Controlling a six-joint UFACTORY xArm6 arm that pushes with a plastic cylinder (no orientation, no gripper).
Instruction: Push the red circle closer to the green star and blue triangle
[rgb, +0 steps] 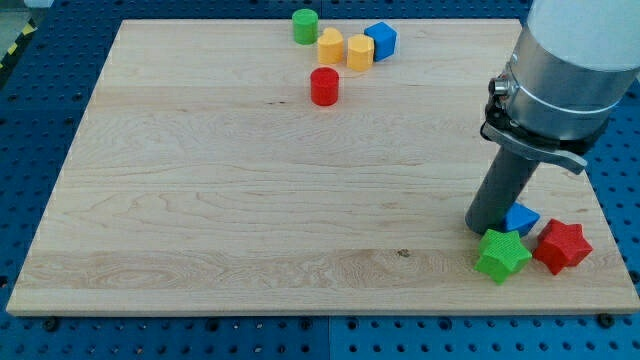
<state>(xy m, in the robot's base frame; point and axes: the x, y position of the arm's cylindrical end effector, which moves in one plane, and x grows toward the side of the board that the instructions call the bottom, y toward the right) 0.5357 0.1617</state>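
Observation:
The red circle (324, 86) stands near the view's top, about midway across, just below two yellow blocks. The green star (502, 254) lies near the view's bottom right. The blue triangle (521, 218) is just above and right of the star, partly hidden by my rod. My tip (487, 230) rests on the board, touching or nearly touching the blue triangle's left side and just above the green star. It is far from the red circle, which lies up and to the left.
A green cylinder (305, 26), two yellow blocks (330, 46) (360, 52) and a blue cube (380, 40) cluster at the view's top. A red star (561, 247) sits right of the green star. The board's edge (320, 312) runs along the bottom.

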